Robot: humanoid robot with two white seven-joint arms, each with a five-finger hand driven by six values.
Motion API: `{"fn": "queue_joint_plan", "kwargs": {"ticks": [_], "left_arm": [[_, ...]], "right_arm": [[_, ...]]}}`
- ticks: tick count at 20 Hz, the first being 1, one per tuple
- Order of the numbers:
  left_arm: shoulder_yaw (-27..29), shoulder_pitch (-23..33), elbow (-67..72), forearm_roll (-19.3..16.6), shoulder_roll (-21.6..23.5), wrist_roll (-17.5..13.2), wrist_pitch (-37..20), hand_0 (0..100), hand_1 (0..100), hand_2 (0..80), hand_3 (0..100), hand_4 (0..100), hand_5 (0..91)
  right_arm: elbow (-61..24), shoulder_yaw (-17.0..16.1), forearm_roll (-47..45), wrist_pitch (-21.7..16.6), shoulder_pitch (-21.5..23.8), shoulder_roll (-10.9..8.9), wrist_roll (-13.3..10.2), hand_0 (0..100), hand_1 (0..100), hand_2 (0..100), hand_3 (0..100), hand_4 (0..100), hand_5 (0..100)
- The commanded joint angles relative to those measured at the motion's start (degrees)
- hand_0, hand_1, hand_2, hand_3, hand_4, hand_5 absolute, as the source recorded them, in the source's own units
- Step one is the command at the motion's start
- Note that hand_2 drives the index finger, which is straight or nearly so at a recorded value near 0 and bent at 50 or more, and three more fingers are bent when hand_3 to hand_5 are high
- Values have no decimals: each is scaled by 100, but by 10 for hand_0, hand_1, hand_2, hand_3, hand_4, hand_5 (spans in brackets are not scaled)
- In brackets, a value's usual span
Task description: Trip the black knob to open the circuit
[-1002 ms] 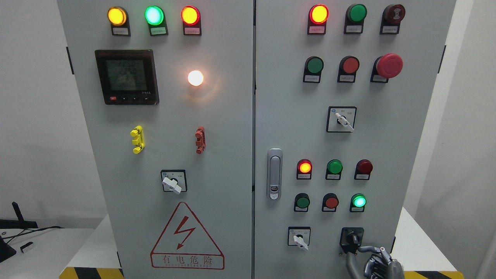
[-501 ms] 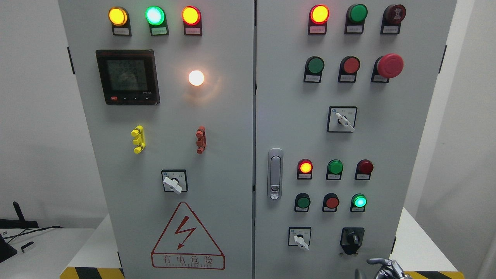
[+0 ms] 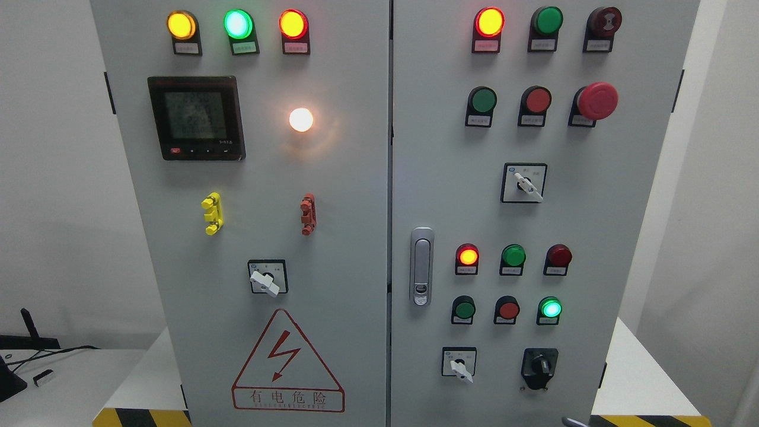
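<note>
Black round knob (image 3: 539, 366) on smooth grey cabinet (image 3: 356, 207); robot hand state indiscernible.

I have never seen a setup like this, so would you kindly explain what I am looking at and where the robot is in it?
This single picture comes from a camera on a humanoid robot's head, facing a grey electrical cabinet with two doors. The doors carry lit indicator lamps along the top, a digital meter, push buttons, a red mushroom stop button, white-handled selector switches and a door latch. The red triangle warns of electric shock. The black knob, low on the right door, is the one the robot is meant to turn. Nothing is held: only a sliver of metal shows at the bottom edge beneath the knob, probably part of the robot, and too little to tell which part. The left arm is out of view.
</note>
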Motion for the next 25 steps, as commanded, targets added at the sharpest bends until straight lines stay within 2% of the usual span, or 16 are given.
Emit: {"fn": "queue_joint_plan", "kwargs": {"ticks": [1, 2, 6, 11, 21, 25], "left_arm": [[0, 0, 0, 26, -3, 4, -4, 120, 389, 0, 0, 0, 0], [0, 0, 0, 26, -3, 4, -4, 120, 389, 0, 0, 0, 0], [0, 0, 0, 26, -3, 4, -4, 120, 389, 0, 0, 0, 0], [0, 0, 0, 26, 6, 4, -4, 120, 389, 0, 0, 0, 0], [0, 0, 0, 26, -3, 4, -4, 120, 389, 0, 0, 0, 0], [0, 0, 0, 26, -3, 4, -4, 120, 389, 0, 0, 0, 0]], "right_arm": [[-819, -63, -614, 190, 497, -509, 389, 0, 0, 0, 52, 0, 50], [-854, -81, -659, 278, 540, -544, 425, 0, 0, 0, 13, 0, 0], [-1056, -151, -948, 367, 725, -746, 443, 0, 0, 0, 0, 0, 0], [-1065, -335, -976, 595, 699, -712, 443, 0, 0, 0, 0, 0, 0], [-1065, -292, -993, 648, 664, -738, 443, 0, 0, 0, 0, 0, 0], [-1091, -283, -993, 639, 664, -738, 451, 0, 0, 0, 34, 0, 35]]}}
